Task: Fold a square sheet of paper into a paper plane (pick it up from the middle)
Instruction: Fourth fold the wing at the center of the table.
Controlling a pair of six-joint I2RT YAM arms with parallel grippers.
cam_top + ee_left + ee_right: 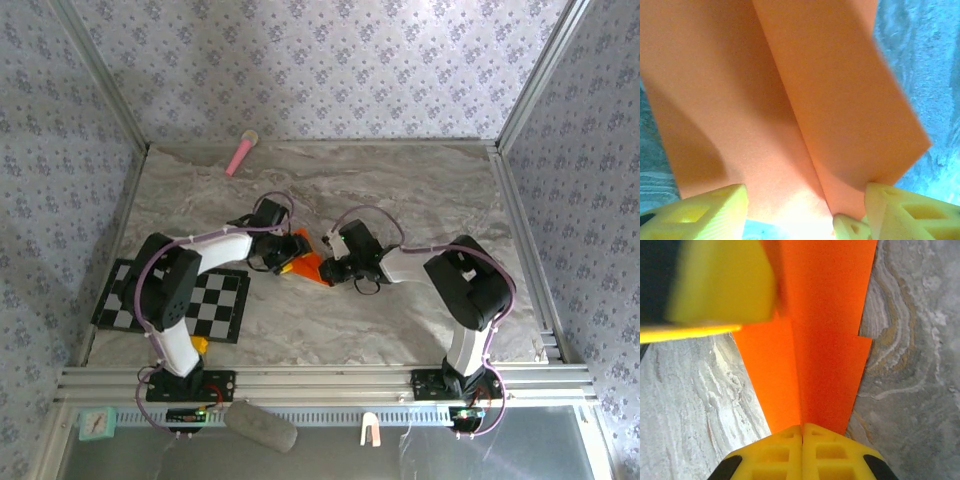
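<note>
A: Status of the right hand [802, 432]?
B: Fingers pressed together, pinching the orange paper [825, 355] right on its ctr crease. Two flaps fan out fwd from the pinch.
A: And the left hand [805, 200]?
B: Spread. Its fingers stand either side of the paper's other end, sheet btwn them. One tip looks to touch a corner, but no clamp that I can see.
A: Where's the paper overall?
B: Middle of the table [420, 190], btwn the two hands, folded narrower. Resting on the top or lifted off it, can't tell.
A: Handling?
B: Prob v. light and thin, floppy away from the folds, stiffer along the crease. Marks easily, so a stray squeeze leaves a dent. Smooth, may slip. Best hold imo: on the crease near the middle, gentle pinch.
</note>
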